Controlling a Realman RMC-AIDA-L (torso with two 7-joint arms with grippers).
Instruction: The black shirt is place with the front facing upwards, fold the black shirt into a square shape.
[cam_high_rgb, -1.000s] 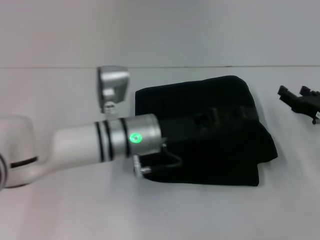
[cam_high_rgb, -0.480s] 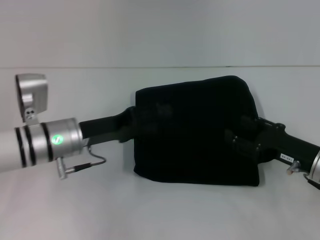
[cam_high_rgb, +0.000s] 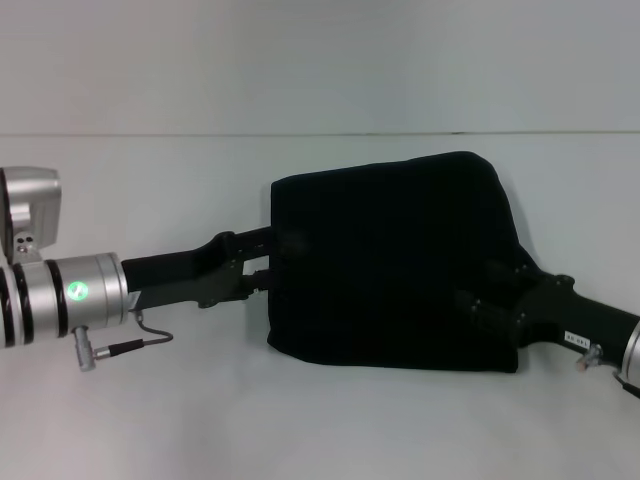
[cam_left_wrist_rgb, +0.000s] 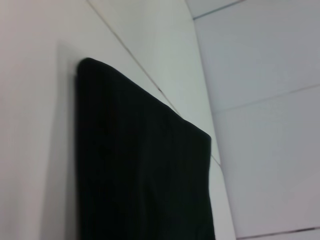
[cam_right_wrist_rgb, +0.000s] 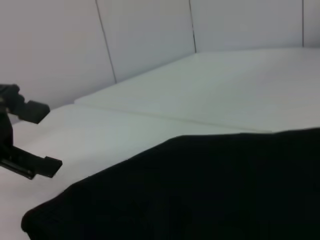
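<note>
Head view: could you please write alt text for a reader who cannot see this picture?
A black cloth shirt, folded into a rough square, lies on a white table. The left gripper reaches its left edge, jaws apart, and the right gripper lies over its right side.

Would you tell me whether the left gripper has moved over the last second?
Yes. The left gripper has pulled back toward the robot's left, from over the black shirt to its left edge.

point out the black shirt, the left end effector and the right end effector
black shirt (cam_high_rgb: 390, 260): head view, middle of the folded cloth
left end effector (cam_high_rgb: 262, 262): head view, tips at the shirt's left edge
right end effector (cam_high_rgb: 490, 290): head view, tips at the shirt's right side
</note>
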